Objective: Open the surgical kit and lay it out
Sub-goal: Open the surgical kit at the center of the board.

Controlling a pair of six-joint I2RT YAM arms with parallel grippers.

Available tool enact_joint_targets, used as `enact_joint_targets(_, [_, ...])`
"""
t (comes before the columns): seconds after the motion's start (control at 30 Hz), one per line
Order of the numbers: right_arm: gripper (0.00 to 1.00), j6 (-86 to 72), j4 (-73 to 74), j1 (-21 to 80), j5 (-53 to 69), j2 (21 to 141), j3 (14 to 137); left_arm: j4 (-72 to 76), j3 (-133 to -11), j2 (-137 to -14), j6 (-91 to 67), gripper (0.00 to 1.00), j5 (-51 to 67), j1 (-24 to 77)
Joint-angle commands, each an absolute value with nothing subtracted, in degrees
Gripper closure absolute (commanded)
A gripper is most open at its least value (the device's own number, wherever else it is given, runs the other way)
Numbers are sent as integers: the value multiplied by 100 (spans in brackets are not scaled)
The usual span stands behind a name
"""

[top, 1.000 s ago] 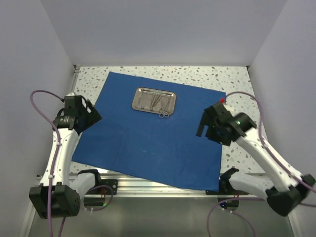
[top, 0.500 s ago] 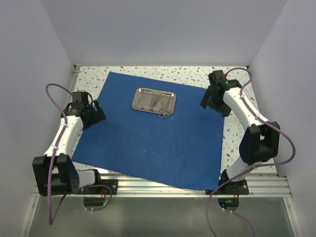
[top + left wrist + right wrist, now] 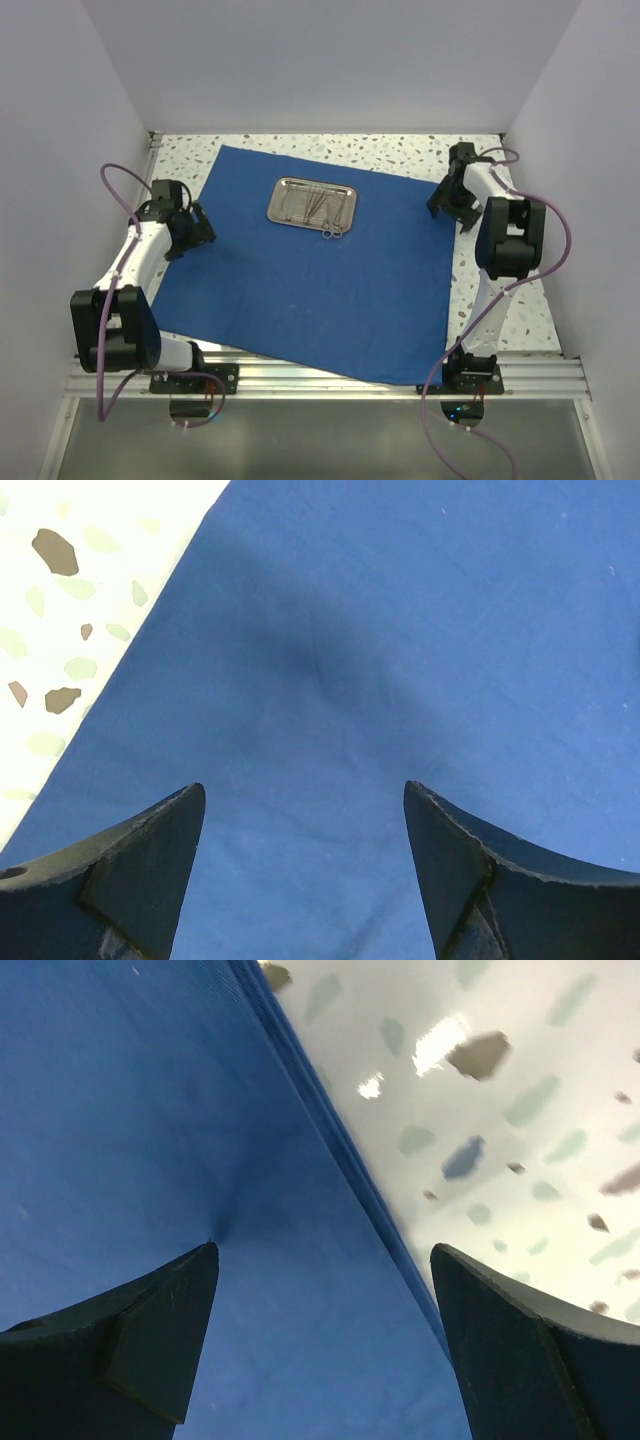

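The surgical kit's royal-blue cloth (image 3: 300, 290) lies spread flat over the table. A small steel tray (image 3: 313, 202) sits on its far half with thin silver instruments inside. Ring-handled scissors (image 3: 331, 232) lie in the tray with their handles over its near edge. My left gripper (image 3: 197, 236) hovers low over the cloth's left edge, open, with only blue cloth (image 3: 330, 680) between its fingers (image 3: 150, 850). My right gripper (image 3: 447, 208) is open at the cloth's far right corner. The cloth's folded edge (image 3: 330, 1150) runs between its fingers (image 3: 520, 1340), held by neither.
Speckled white tabletop (image 3: 480, 260) shows right of the cloth, along the back, and as a strip on the left (image 3: 60, 610). Grey walls close in on three sides. An aluminium rail (image 3: 330, 375) runs along the near edge under the cloth's front corner.
The right arm has swung from mid-right to the cloth's far right corner and come down low. The left gripper has shifted a little onto the cloth's left edge. Cloth and tray have not moved.
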State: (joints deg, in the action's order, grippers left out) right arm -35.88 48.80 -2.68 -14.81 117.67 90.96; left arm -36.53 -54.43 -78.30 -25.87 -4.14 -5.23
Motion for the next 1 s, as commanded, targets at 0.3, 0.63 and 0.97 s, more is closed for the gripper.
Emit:
enact_joint_targets(0.3, [57, -3700, 4342, -255, -854, 13191, 9870, -4025, -6872, -8797, -2725, 18, -782, -554])
enact_joint_targets(0.63, [100, -4069, 4140, -229, 202, 14263, 11248, -4201, -7110, -9114, -2918, 18, -931, -545])
enact_joint_targets(0.97, [100, -4482, 4570, -264, 196, 15294, 13835, -4315, -7812, -9641, -2997, 18, -1125, -527])
